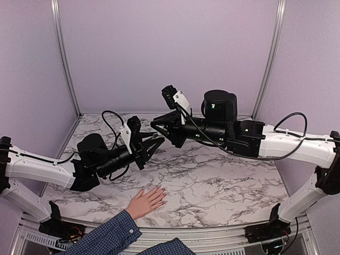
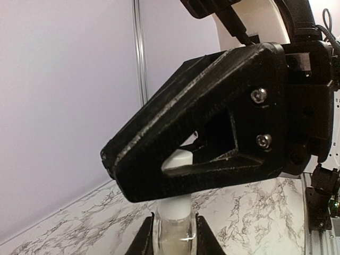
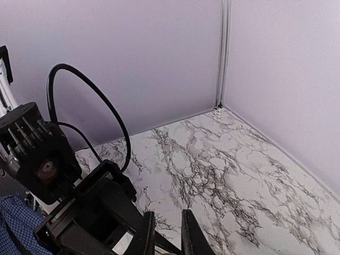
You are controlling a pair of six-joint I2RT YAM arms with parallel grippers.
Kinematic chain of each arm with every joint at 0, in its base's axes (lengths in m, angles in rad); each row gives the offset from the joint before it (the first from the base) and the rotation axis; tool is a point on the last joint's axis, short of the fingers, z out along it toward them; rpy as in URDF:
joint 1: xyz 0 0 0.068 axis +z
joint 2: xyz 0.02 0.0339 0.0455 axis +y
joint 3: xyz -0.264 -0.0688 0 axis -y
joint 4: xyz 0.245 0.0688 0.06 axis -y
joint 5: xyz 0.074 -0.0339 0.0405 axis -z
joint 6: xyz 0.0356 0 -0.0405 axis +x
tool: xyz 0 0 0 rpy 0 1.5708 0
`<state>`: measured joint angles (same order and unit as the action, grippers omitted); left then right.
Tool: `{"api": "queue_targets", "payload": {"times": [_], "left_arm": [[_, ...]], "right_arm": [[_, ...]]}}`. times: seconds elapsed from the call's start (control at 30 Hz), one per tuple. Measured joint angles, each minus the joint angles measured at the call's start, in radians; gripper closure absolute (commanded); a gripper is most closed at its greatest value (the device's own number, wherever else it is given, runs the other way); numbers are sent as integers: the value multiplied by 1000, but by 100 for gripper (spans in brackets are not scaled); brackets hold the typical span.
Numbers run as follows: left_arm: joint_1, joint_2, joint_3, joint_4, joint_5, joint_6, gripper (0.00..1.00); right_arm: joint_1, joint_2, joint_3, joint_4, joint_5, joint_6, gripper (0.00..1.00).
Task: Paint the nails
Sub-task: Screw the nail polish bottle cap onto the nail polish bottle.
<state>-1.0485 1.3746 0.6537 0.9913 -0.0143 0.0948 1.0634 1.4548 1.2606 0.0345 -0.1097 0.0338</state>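
You had the marble worktop (image 1: 223,180) spread under both arms. The left arm (image 1: 37,167) and the right arm (image 1: 297,146) reached inward and met above its middle. In the top view the left gripper (image 1: 158,140) and the right gripper (image 1: 155,125) stood tip to tip, well above the surface, but what lay between them was hidden there.

Your left wrist camera filled that in. The left fingers (image 2: 142,240) were clenched on a small clear bottle (image 2: 172,234), held upright at the bottom edge of the view. Its white cap (image 2: 178,158) rose up into the right fingers (image 2: 212,106), which were closed on it. The cap showed through the cut-out in the near finger and below that finger.

Your right wrist camera showed neither bottle nor cap clearly. It gave only its own two finger stems close together, the left gripper's body beside them, and a scrap of blue plaid at the lower left edge.

Only the top view showed you the human hand (image 1: 144,202). It lay flat, palm down, on the near part of the worktop, with a blue plaid sleeve (image 1: 103,239) behind it, below and in front of both grippers and apart from them. The nails (image 1: 162,195) sat at the fingertips pointing right, and they were too small to make out one by one.
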Motion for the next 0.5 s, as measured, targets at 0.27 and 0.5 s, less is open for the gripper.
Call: {"api": "queue_targets", "payload": {"times": [0.27,0.5], "left_arm": [[-17,65,0,59,-127,26,100],[-21,65,0,86,-152,28,100]], "right_arm": [[-2,26,-34,66,94,57,100],[-2,28,-35,101,92,72,70]]}}
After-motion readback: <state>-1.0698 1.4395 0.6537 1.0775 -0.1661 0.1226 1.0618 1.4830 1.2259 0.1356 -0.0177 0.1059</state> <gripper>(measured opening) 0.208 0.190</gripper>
